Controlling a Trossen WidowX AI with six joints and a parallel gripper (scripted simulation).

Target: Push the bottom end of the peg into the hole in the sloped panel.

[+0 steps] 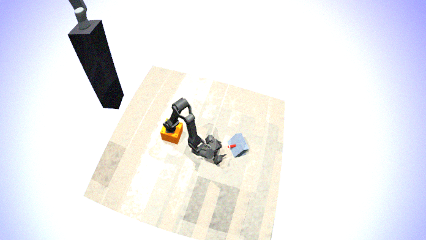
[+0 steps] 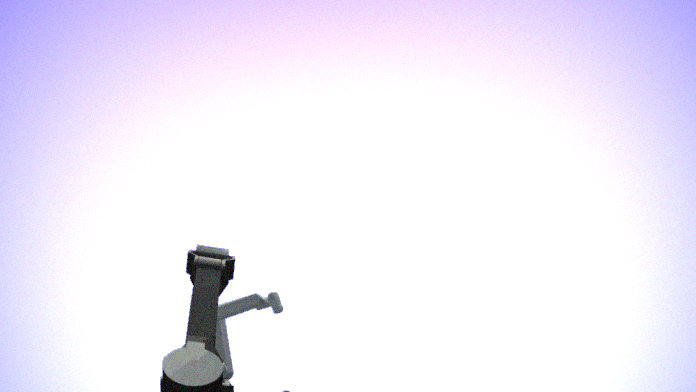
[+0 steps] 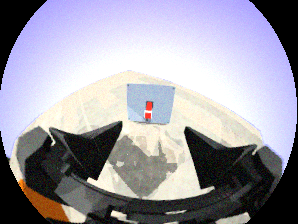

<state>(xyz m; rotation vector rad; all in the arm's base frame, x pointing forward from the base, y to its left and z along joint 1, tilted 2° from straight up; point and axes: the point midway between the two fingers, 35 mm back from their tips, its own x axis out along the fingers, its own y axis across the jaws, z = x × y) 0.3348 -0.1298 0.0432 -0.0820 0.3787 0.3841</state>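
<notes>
The blue-grey sloped panel [image 1: 240, 139] [image 3: 162, 96] stands beyond the gripper. The red peg [image 1: 233, 146] [image 3: 149, 107] sticks out of the panel's face toward the gripper, its white end outward. A dark hole edge shows around the far end of the peg in the wrist view; how deep the peg sits is hidden. My gripper [image 1: 223, 150] [image 3: 154, 126] is open and empty, with its fingers wide apart. It is back from the panel and does not touch the peg. The exterior view shows neither the peg nor the panel.
The arm's orange base [image 1: 170, 136] stands on the table [image 1: 171, 196], to the left of the panel in the top view. A tall black pillar [image 1: 95, 61] stands beyond the table's left edge. The exterior view shows only grey and black arm-like parts [image 2: 204, 305].
</notes>
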